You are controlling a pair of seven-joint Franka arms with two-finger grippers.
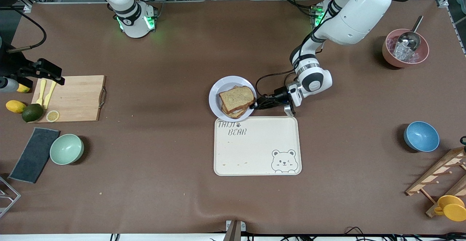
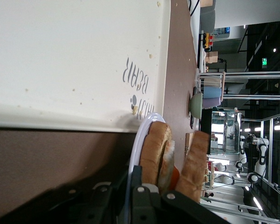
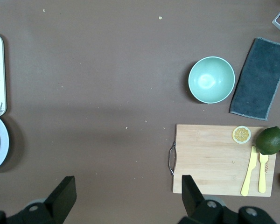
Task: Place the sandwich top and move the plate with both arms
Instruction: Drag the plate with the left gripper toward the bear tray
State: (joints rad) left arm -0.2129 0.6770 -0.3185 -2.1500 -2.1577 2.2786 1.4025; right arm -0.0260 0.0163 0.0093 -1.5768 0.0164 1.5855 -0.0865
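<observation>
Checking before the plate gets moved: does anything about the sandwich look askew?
Yes. The sandwich top sits skewed on the stack, not squared with the slices beneath, and in the left wrist view it leans apart from them. The left gripper is shut on the plate rim beside it.

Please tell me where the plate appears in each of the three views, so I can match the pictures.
Front view: the plate sits mid-table, touching the cream tray, sandwich on it, left tool shut on its rim.
Left wrist view: its rim shows edge-on under the bread.
Right wrist view: a sliver at the picture's edge.
Shared landmark: the cream tray.
</observation>
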